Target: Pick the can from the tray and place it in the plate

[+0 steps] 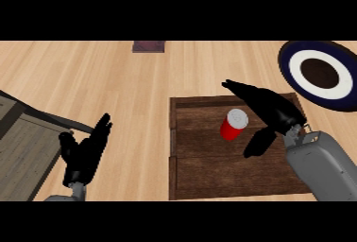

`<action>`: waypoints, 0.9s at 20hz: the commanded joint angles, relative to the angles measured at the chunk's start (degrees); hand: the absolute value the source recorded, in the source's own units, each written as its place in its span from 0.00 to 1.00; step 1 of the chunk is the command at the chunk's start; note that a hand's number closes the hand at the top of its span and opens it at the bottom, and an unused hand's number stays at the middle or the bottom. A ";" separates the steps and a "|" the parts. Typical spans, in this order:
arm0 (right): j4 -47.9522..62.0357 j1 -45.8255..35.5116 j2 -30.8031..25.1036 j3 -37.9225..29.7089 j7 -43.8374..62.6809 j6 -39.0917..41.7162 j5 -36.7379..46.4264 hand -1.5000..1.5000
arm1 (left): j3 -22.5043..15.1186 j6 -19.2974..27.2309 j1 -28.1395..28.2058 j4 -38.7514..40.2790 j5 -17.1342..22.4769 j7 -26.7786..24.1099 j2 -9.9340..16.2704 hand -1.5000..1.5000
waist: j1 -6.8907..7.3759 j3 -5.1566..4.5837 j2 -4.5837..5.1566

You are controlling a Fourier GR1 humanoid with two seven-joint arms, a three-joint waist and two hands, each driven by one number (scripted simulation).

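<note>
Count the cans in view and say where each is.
1. The red can stands on the wooden tray, beside the right robot hand. None shows on the plate.

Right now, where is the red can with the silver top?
In the head view, the red can with the silver top stands upright on the dark wooden tray, right of centre, just left of the open right hand.

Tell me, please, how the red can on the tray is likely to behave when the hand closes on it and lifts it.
The can stands upright and is narrow for its height, so a sideways nudge from the right hand could probably tip it. Once on its side, its round body would likely roll across the flat tray. Its smooth wall may slip against the fingers.
</note>
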 commanded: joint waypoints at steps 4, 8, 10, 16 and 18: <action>4.55 0.24 2.21 -2.54 -5.14 1.37 5.97 0.00 | 2.70 -2.11 -3.99 3.94 0.86 3.06 -0.36 0.50 | -0.16 -0.23 0.24; 3.95 2.82 5.80 0.10 -3.55 0.51 9.91 0.00 | 2.39 -1.91 -1.29 -2.93 0.54 6.99 0.45 0.50 | -0.09 -0.22 0.15; 4.70 1.20 5.64 -2.61 -4.63 4.38 9.57 0.00 | 1.14 -0.11 0.23 -2.92 -1.79 6.17 -1.46 0.50 | -0.10 -0.23 0.15; 9.56 1.24 5.83 2.86 -12.46 0.00 17.52 1.00 | 2.14 -2.10 -1.83 2.13 -1.94 2.14 -1.56 0.50 | -0.11 -0.23 0.22; 13.95 -0.88 4.54 0.02 -16.68 -0.09 18.29 1.00 | 1.48 0.03 -1.55 3.67 -3.57 0.34 -3.89 0.50 | -0.04 -0.22 0.26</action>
